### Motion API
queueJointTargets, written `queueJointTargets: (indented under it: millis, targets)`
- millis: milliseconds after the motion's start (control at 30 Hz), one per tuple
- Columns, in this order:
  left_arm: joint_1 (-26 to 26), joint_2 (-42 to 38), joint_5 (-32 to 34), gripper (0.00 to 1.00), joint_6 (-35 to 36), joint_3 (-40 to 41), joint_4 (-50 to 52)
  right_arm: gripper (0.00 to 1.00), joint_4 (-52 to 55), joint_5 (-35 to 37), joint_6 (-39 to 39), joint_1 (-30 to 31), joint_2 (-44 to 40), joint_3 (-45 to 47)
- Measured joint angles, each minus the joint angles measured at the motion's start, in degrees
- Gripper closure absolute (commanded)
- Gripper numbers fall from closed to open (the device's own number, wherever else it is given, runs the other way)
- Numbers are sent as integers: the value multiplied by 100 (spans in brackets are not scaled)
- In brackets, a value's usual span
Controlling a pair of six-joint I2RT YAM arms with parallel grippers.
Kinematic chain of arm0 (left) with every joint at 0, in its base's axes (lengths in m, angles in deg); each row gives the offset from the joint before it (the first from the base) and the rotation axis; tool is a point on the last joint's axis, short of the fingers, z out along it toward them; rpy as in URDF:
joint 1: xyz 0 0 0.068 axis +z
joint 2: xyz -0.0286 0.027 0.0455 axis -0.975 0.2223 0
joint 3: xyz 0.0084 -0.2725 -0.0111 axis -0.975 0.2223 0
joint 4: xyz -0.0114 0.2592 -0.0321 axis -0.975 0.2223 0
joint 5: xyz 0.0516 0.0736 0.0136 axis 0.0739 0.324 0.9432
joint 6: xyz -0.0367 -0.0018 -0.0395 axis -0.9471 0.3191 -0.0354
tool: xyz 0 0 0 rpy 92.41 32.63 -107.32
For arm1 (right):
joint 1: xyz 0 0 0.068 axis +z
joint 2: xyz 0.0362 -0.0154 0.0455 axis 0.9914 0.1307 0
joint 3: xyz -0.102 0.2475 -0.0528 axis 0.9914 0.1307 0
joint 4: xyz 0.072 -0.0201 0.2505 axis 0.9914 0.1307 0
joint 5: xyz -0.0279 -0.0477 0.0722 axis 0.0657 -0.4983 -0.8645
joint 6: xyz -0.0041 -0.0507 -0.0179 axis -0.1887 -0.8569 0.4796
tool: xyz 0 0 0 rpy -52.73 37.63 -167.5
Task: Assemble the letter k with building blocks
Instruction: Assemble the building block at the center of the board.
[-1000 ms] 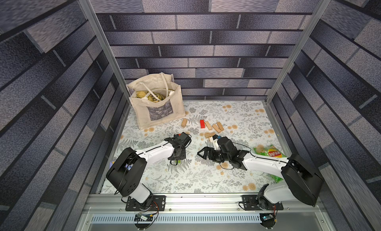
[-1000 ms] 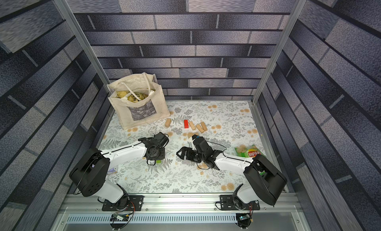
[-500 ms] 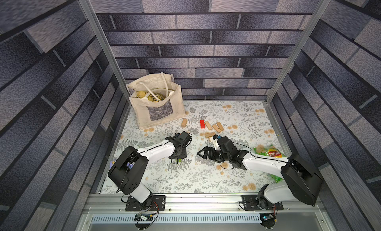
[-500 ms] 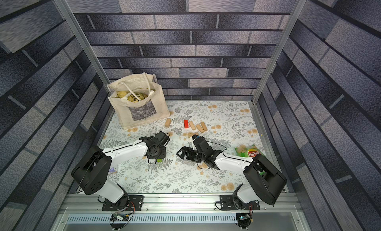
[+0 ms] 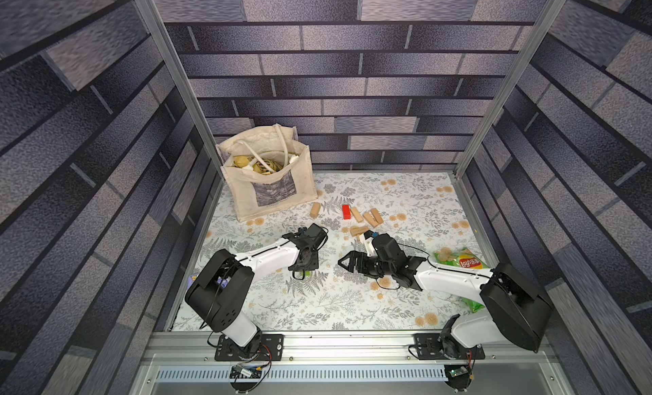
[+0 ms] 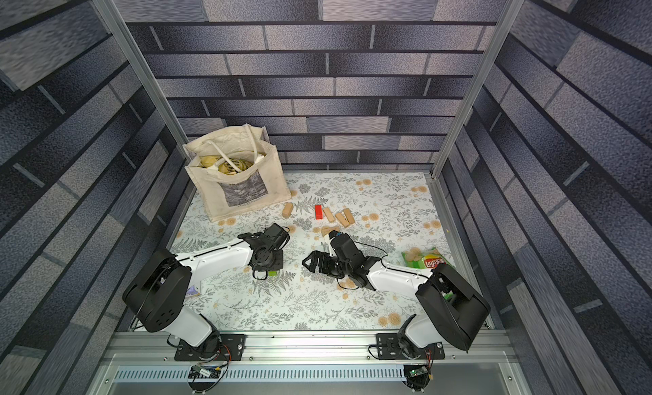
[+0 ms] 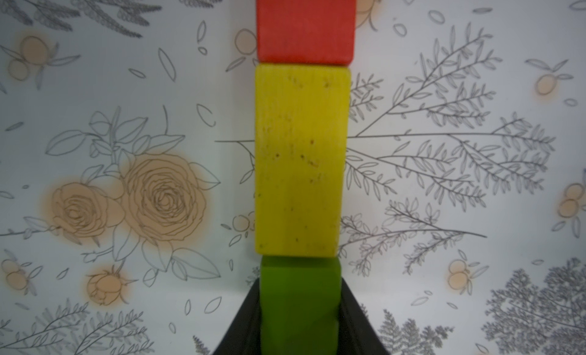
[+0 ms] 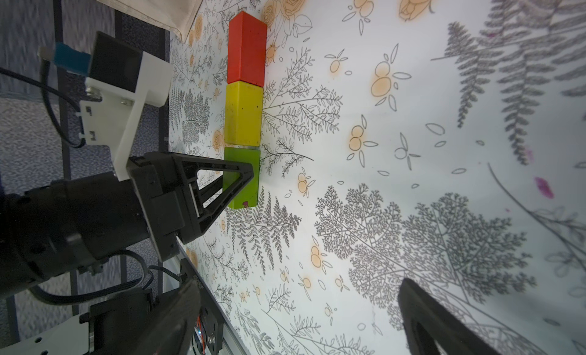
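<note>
Three building blocks lie end to end in a row on the flowered mat: red [image 7: 304, 23], yellow [image 7: 301, 160] and green [image 7: 299, 299]. My left gripper [image 7: 300, 293] is shut on the green block's two long sides. The right wrist view shows the same row, green block [image 8: 242, 161] nearest the left gripper [image 8: 241, 182]. In both top views the left gripper [image 5: 303, 266] covers the row, leaving a green sliver [image 6: 272, 273]. My right gripper [image 5: 347, 264] hovers open and empty to the right of it. A loose red block [image 5: 346, 212] and several plain wooden ones [image 5: 369, 219] lie further back.
A cloth tote bag [image 5: 268, 178] stands at the back left, with one wooden block [image 5: 314, 210] beside it. A green crisp packet [image 5: 458, 261] lies by the right arm. Metal frame posts and the front rail [image 5: 317, 344] border the mat.
</note>
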Motion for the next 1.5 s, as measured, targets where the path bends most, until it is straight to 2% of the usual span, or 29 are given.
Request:
queueJointTargets:
  millis: [1033, 1167, 1500]
  targets:
    - [9, 20, 7, 69, 20, -42, 98, 0, -127, 0, 0, 0, 15, 0]
    - [9, 20, 17, 65, 22, -42, 118, 0, -129, -2, 2, 0, 42, 0]
    - [20, 20, 17, 67, 26, -44, 118, 0, -129, -20, 0, -2, 66, 0]
